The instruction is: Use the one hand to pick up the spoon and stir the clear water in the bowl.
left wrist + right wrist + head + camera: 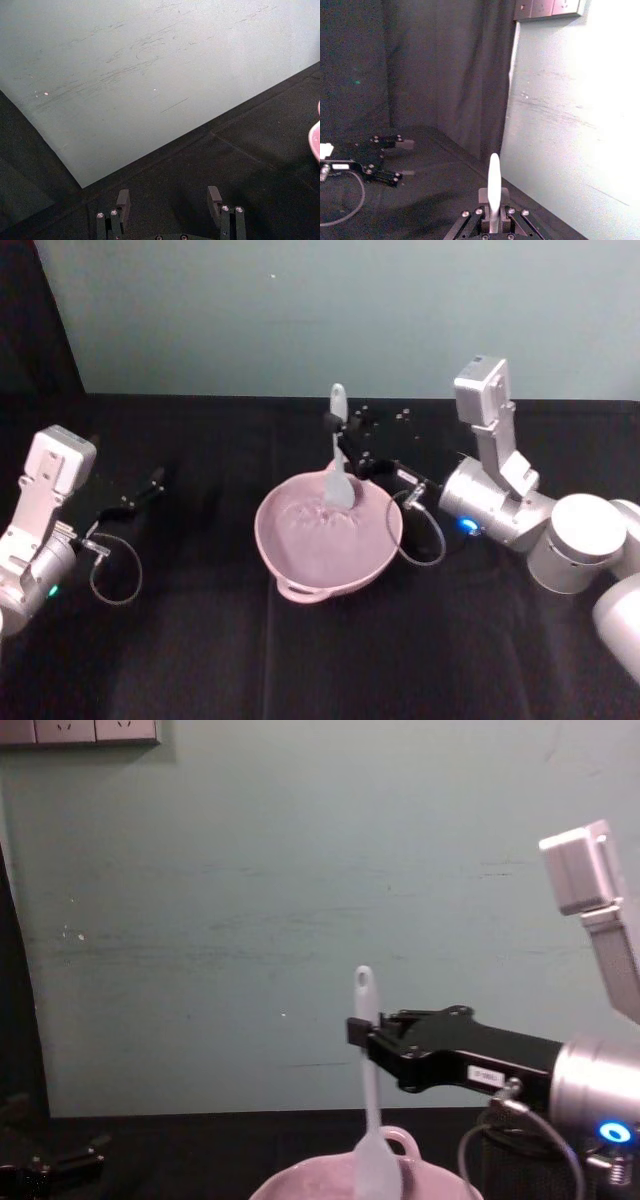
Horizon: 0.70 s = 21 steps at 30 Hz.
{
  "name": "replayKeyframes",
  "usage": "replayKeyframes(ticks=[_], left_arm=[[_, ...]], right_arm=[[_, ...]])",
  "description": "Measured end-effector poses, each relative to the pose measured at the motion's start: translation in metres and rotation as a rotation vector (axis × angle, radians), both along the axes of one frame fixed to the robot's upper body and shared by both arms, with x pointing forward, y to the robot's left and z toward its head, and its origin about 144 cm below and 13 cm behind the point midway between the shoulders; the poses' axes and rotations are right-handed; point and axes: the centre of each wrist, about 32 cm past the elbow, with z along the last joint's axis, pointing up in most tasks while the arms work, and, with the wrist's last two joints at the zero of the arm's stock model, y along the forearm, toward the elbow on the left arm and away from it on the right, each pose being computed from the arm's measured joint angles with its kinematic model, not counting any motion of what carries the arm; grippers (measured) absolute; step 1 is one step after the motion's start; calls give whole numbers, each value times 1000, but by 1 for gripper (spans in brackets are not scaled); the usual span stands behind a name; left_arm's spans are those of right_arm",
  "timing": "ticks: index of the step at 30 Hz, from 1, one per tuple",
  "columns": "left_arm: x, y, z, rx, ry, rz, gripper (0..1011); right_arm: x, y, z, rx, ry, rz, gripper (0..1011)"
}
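1. Head view: the pale pink bowl (268,540) is seen at the middle of the black-covered desk (200,660), its loop handle turned toward the robot. The white spoon (338,455) is held nearly upright over the far side of the bowl by the right gripper (340,423), which reaches in from the right. The fingers are closed on the upper handle. The flat head of the spoon is set inside the bowl, where the water (315,520) is shown by faint ripples (how deep the head sits cannot be told). The left gripper (150,485) is parked low at the left, well apart from the bowl.

2. Left wrist view: the fingers of the left gripper (168,200) are spread wide with nothing between them. The desk and the pale green wall (150,65) are seen beyond, and a pink sliver of the bowl (316,140) is cut by the edge.

3. Right wrist view: the handle of the spoon (493,177) is clamped between the fingers of the right gripper (493,200), its rounded end standing clear of them. The left gripper (385,160) is seen farther off on the desk.

4. Chest view: the spoon (368,1100) is seen upright, gripped below the hole in its handle by the right gripper (362,1030). Its head is lowered in front of the far rim of the bowl (290,1185).
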Motion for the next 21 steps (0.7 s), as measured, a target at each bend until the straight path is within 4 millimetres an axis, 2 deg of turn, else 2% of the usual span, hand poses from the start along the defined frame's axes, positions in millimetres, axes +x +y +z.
replayKeyframes(ticks=[5,8,13,21], left_arm=[[0,0,0,0,0,0,1011],[0,0,0,0,0,0,1011],[0,0,0,0,0,0,1011],[0,0,0,0,0,0,1011]], right_arm=[[-7,-16,5,-21,-2,-12,118],[-19,-28,10,-35,10,6,118],[-37,-36,12,-40,27,56,118],[-50,-25,4,3,105,137,118]])
